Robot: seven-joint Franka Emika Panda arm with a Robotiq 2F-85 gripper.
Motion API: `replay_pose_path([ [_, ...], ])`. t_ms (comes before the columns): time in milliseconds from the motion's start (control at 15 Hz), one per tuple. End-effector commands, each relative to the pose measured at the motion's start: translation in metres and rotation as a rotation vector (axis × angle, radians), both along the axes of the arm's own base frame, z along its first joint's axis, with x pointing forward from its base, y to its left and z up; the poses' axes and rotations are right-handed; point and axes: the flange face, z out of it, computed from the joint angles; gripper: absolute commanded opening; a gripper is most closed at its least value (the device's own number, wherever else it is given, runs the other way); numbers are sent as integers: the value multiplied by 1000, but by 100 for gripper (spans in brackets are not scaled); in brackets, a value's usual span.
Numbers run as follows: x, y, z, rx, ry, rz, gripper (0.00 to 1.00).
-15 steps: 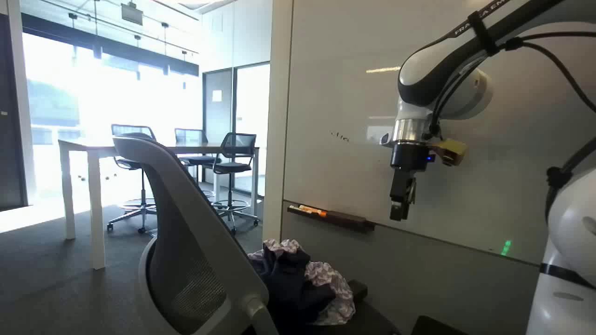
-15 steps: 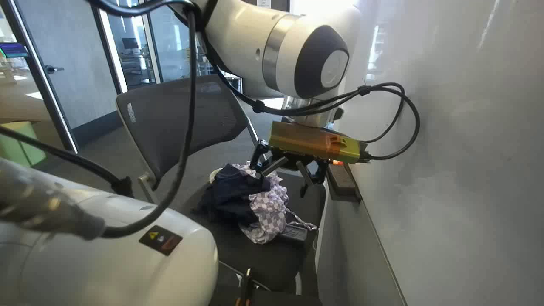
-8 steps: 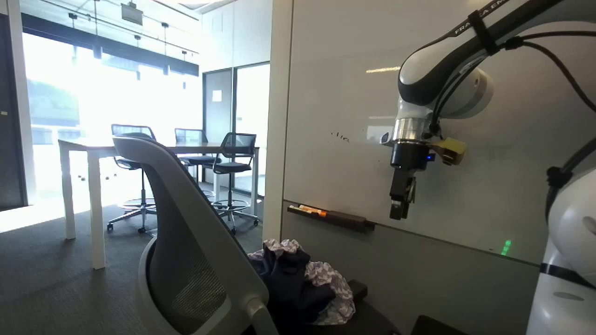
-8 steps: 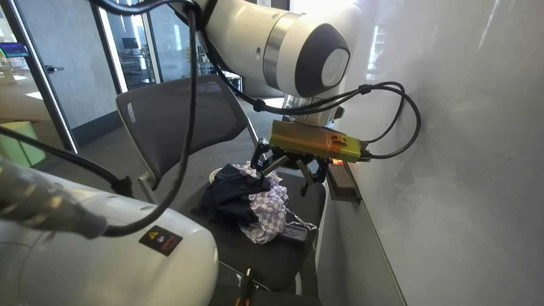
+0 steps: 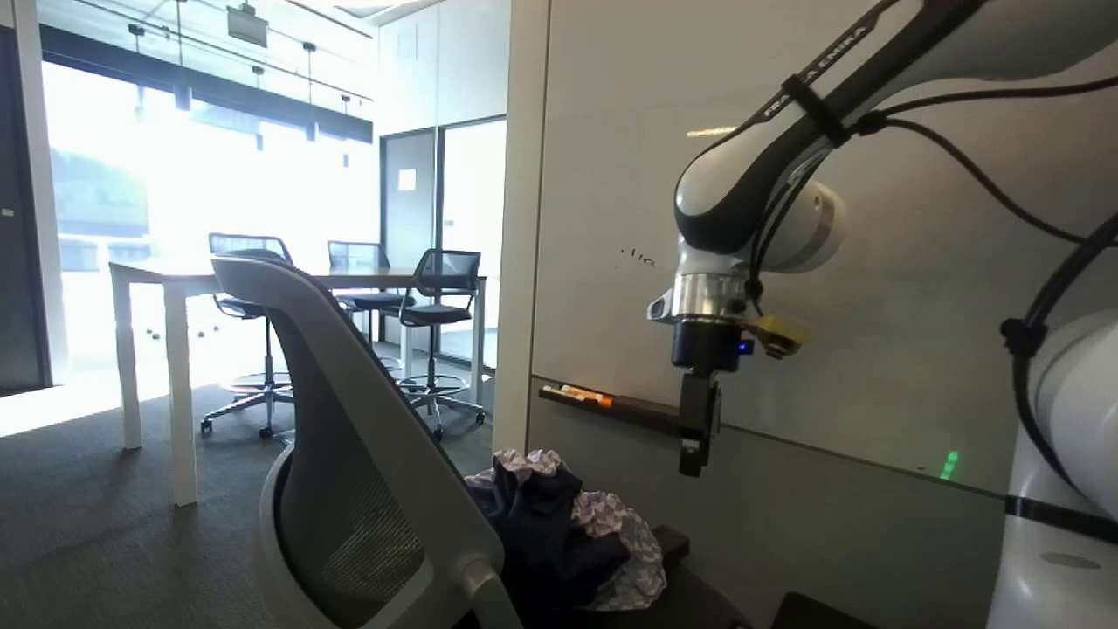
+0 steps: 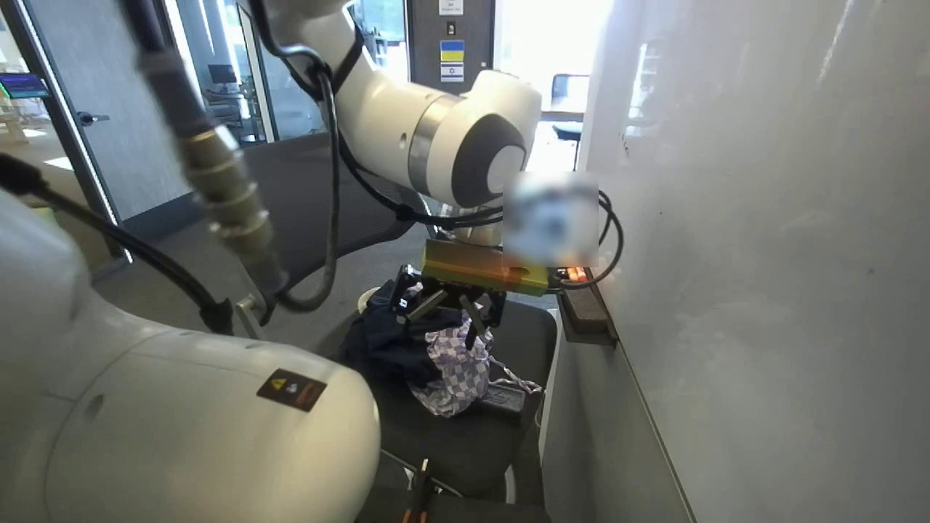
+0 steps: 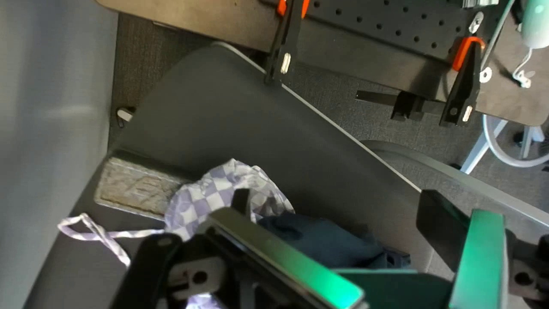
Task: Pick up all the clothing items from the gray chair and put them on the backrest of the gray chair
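Evidently I am at the reaching step: my claw (image 5: 691, 459) hangs above the gray chair's seat (image 7: 257, 124), well clear of the cloth, its fingers (image 7: 478, 257) spread wide and nothing in their grip. Below me on that seat lies the pile: a dark garment (image 6: 389, 341), bunched against and partly over a checked garment (image 6: 458, 363). A thin checked strap (image 7: 111, 234) trails from the latter, and a gray block (image 7: 137, 186) sits just beside it. My own fingers cover much of the pile in the wrist view, so I can't say how the two are tangled underneath, or whether a third item hides there. With both garments down on the seat, I judge the first pick not yet made. The next move calls for going lower and over toward the pile, until a raised fold of the dark garment stands between my fingers, then a firm pinch; I'd take that one first, since dragging the checked one could pull both. Alongside runs the whiteboard (image 6: 726, 254), which my wrist should keep off. Beyond the pile rises the backrest (image 5: 341, 437), where everything must end, so my lift has to clear its top edge before I drape anything.
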Motion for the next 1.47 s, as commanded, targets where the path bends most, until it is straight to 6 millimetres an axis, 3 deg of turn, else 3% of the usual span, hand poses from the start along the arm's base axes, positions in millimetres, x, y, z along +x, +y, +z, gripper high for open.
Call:
replay_pose_path([
  [0, 36, 49, -53, -25, -17, 142, 100],
  [200, 61, 68, -83, -107, -67, 275, 100],
  [467, 82, 84, -93, -139, -139, 302, 100],
  [733, 82, 103, -105, -121, -144, 336, 100],
  [1000, 77, 104, -128, -122, -150, 354, 100],
  [1400, 88, 103, -145, -239, -384, 488, 100],
])
